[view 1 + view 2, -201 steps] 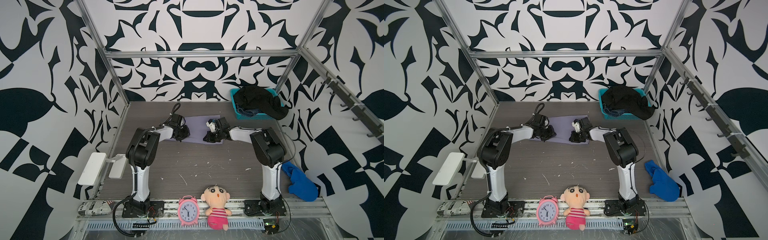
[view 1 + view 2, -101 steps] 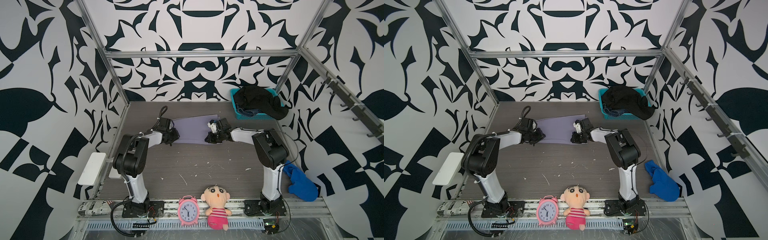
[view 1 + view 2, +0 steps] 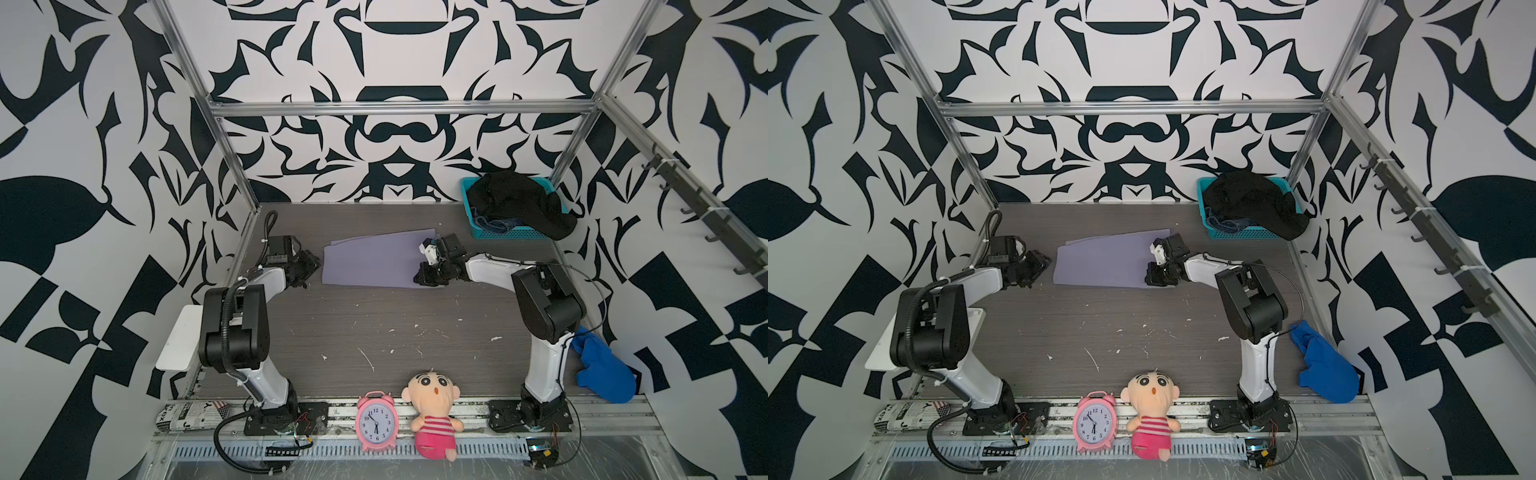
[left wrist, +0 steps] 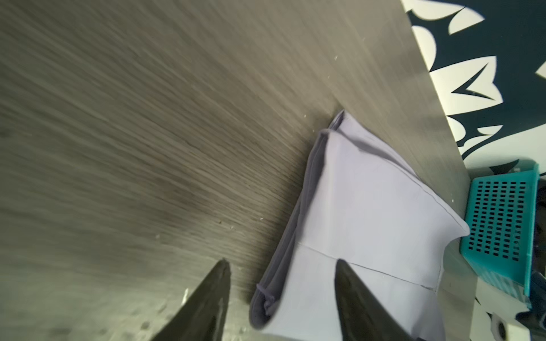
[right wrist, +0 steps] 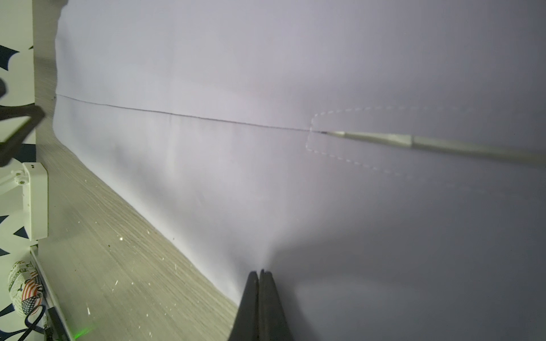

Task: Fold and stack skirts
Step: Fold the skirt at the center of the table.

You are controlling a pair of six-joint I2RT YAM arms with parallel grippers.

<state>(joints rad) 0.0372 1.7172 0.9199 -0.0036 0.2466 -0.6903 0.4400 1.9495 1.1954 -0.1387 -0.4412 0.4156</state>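
The lavender skirt (image 3: 374, 259) (image 3: 1106, 264) lies spread flat on the table toward the back. My left gripper (image 3: 309, 266) (image 4: 282, 262) is open beside the skirt's left folded edge (image 4: 369, 206), which sits between the spread fingers without being gripped. My right gripper (image 3: 428, 276) (image 5: 261, 271) is shut, pinching the skirt (image 5: 266, 88) near its right front edge, where the cloth puckers at the tips. The black skirt (image 3: 519, 203) is heaped over the teal basket (image 3: 511, 235) at the back right. A bit of the denim skirt (image 3: 496, 224) shows beneath it.
A royal-blue cloth (image 3: 602, 370) lies by the right arm's base. A pink clock (image 3: 376, 419), a doll (image 3: 434, 411) and a rolled newspaper (image 3: 191, 413) line the front rail. A white board (image 3: 178, 340) juts out at the left edge.
My left gripper slid left across the table, drawing the lavender skirt out wider, then opened and let go of its left edge. The right gripper stayed shut at the right end.
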